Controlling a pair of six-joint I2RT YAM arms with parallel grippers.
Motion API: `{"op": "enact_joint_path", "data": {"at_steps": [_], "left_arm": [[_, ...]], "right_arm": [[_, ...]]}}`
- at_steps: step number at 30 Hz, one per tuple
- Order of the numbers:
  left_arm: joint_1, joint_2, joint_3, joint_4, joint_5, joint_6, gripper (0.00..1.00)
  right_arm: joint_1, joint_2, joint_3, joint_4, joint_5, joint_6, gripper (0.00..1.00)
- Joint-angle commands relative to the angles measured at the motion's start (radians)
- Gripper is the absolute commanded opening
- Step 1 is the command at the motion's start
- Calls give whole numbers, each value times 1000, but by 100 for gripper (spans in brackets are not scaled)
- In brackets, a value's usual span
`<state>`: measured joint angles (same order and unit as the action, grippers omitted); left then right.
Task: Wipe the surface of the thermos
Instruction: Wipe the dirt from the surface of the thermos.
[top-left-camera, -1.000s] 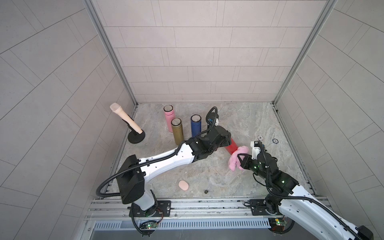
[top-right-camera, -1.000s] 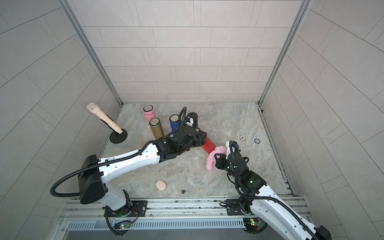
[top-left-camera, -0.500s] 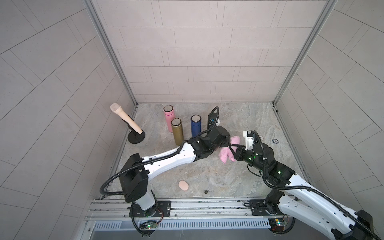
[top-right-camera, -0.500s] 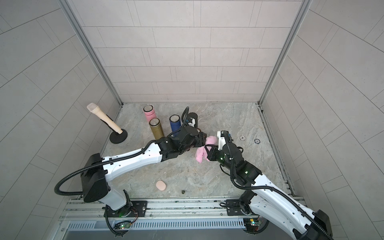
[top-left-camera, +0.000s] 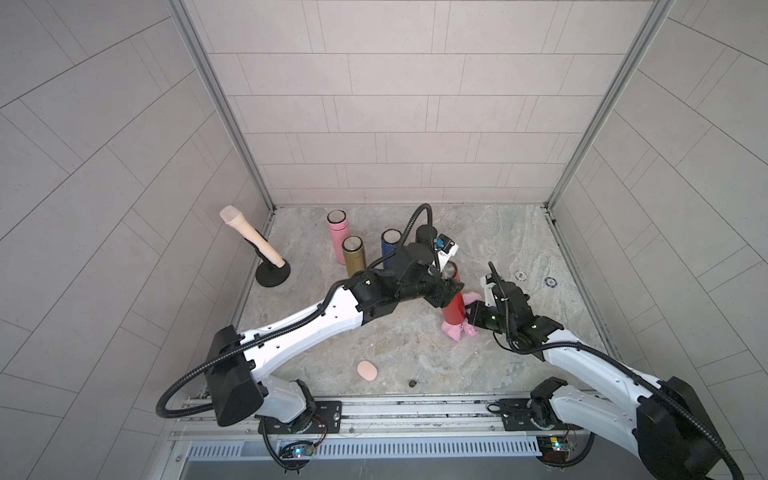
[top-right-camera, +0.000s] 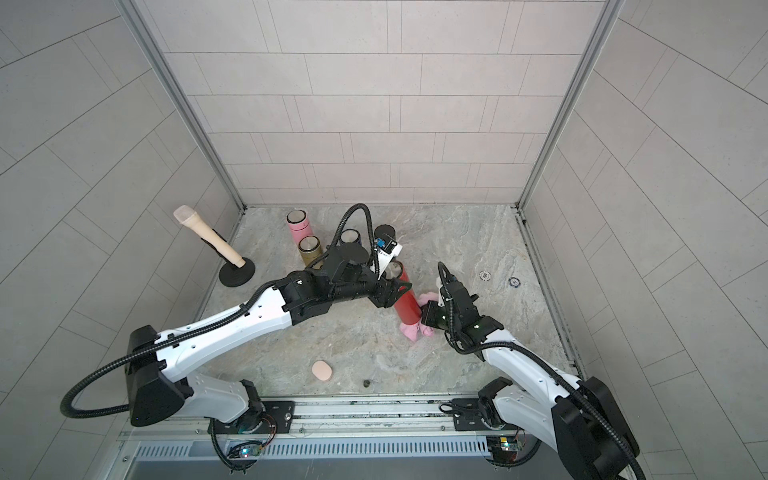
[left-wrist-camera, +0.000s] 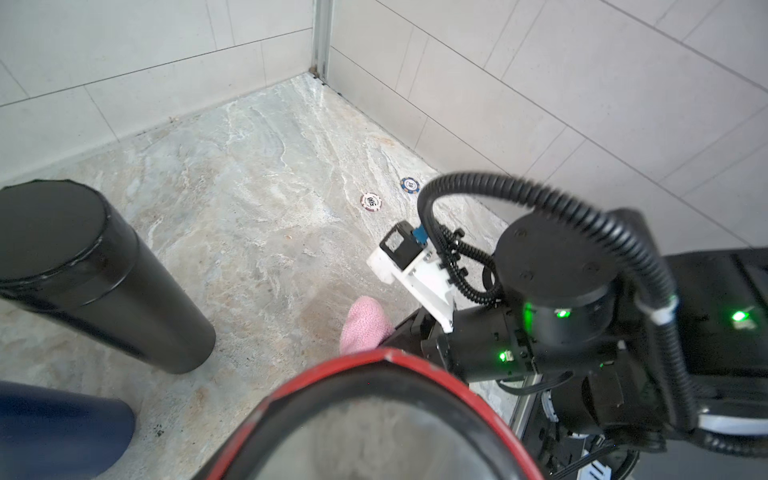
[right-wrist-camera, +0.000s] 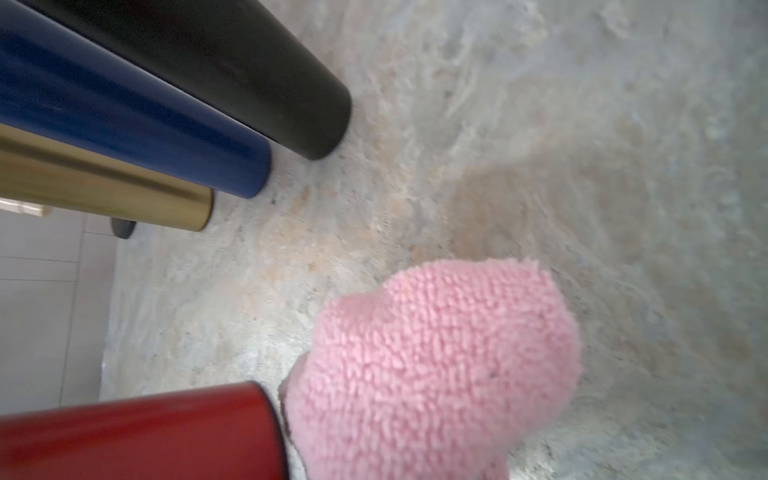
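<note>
**Red thermos clamped, pink cloth at its foot**

In both top views the red thermos (top-left-camera: 454, 309) (top-right-camera: 405, 305) is near the middle of the table (top-left-camera: 498, 232) (top-right-camera: 457, 232), open mouth up. The left pincer (top-left-camera: 451, 291) (top-right-camera: 395, 291) grips it around the upper body, a finger on either side. The right pincer (top-left-camera: 471, 322) (top-right-camera: 428, 316) is closed tight on a pink cloth (top-left-camera: 457, 330) (top-right-camera: 411, 330). The cloth is pressed to the thermos's lower wall on the side facing the right edge and bunches on the table round its foot. Toward the far edge, left of centre, a pink thermos (top-left-camera: 338, 230) (top-right-camera: 299, 228), a gold thermos (top-left-camera: 354, 255) (top-right-camera: 311, 251), a blue thermos (top-left-camera: 390, 245) (top-right-camera: 350, 237) and a black thermos (top-left-camera: 424, 235) (top-right-camera: 384, 232) stand close together. A microphone on a stand sits by the left edge. Two poker chips (top-left-camera: 520, 274) (top-left-camera: 550, 281) lie near the right edge, and a peach oval (top-left-camera: 367, 370) (top-right-camera: 322, 370) lies near the front edge.

In the left wrist view the red thermos's rim (left-wrist-camera: 374, 361) looms close, silvery inside. The pink cloth (left-wrist-camera: 363, 324) peeks out just beyond it, against the right arm's black wrist. The black thermos (left-wrist-camera: 95, 282) stands well apart and the blue thermos (left-wrist-camera: 54, 428) is nearer.

In the right wrist view the pink cloth (right-wrist-camera: 436, 365) fills the foreground, touching the base end of the red thermos (right-wrist-camera: 137, 428). Whether that base rests on the table cannot be told. The black (right-wrist-camera: 208, 62), blue (right-wrist-camera: 124, 120) and gold (right-wrist-camera: 104, 187) thermoses line up beyond, apart from the cloth
</note>
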<state>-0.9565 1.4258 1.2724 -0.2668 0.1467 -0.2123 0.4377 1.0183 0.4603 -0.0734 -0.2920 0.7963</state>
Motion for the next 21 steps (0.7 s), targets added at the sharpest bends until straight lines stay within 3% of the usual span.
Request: {"op": "enact_joint_path", "data": {"at_steps": [1,4,8,14,21], "left_arm": [[0,-8,-14,22,-5,131,0],[-1,-20,-32,23,-42,156,0],[-1,-25,-41,28,-32,165,0],[0,-41,-117,164,16,145,0],[0,-27,-142,205,47,151,0]], "right_arm": [[-2,-80,77,-30,8,-54,0],[-15,-120,129,-172,39,-106,0],[-22,-157,132,-169,-36,-86,0],[-25,-188,110,76,-243,43,0],[-68,-182,153,255,-355,158,0]]}}
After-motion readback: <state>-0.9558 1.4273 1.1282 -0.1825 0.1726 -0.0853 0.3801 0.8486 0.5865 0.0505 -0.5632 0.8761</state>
